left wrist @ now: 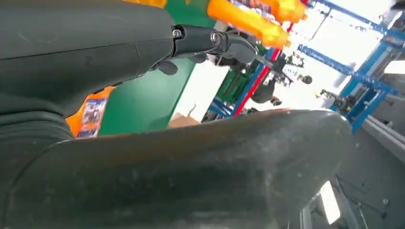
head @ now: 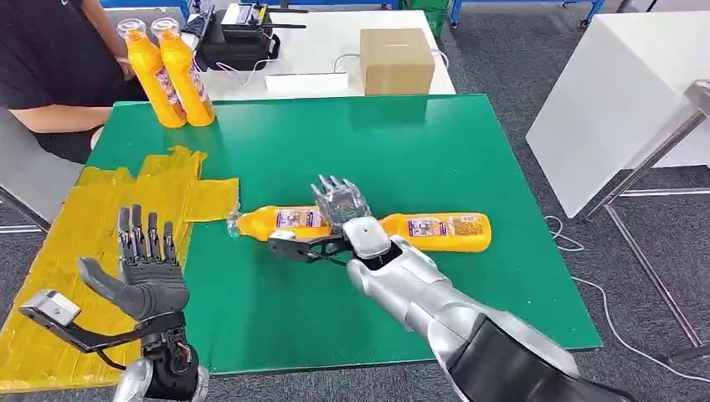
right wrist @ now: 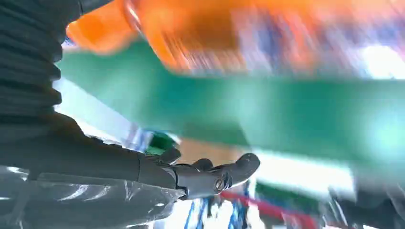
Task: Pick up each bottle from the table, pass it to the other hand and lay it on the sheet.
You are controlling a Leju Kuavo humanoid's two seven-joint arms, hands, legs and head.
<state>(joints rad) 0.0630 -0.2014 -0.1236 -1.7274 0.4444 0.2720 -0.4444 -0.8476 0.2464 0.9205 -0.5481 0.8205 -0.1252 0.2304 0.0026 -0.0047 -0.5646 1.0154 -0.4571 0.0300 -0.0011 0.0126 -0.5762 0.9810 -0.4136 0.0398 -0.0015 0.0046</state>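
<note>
Labels sit on every orange bottle, with blue and white patches on them, but the writing is too small and blurry to read.

Two orange bottles lie end to end in the middle of the green bench (head: 469, 142). The left lying bottle (head: 280, 222) points its clear cap toward 9 o'clock, right at the edge of the yellow sheet (head: 75, 243). The right lying bottle (head: 444, 232) stretches toward 3 o'clock. The right robot hand (head: 342, 203) reaches over the spot where the two bottles meet, fingers pointing to 12 o'clock. It is not gripping a bottle, just open above them. In the right wrist view a blurry orange bottle (right wrist: 200, 33) spans the top, away from the dark fingers (right wrist: 215, 176) at the bottom.

The left robot hand (head: 149, 272) is held up over the yellow sheet at about 8 o'clock. Its fingers are spread wide and it holds nothing. The sheet is crinkled and covers the bench's left side.

Two more standing bottles (head: 167, 74) are side by side, touching, at the far left corner, about 11 o'clock. A person in a black top (head: 50, 59) sits just behind them. Past the green bench, on a white table, are a brown cardboard box (head: 396, 60) at 12 o'clock and a black device (head: 239, 38) with cables.
</note>
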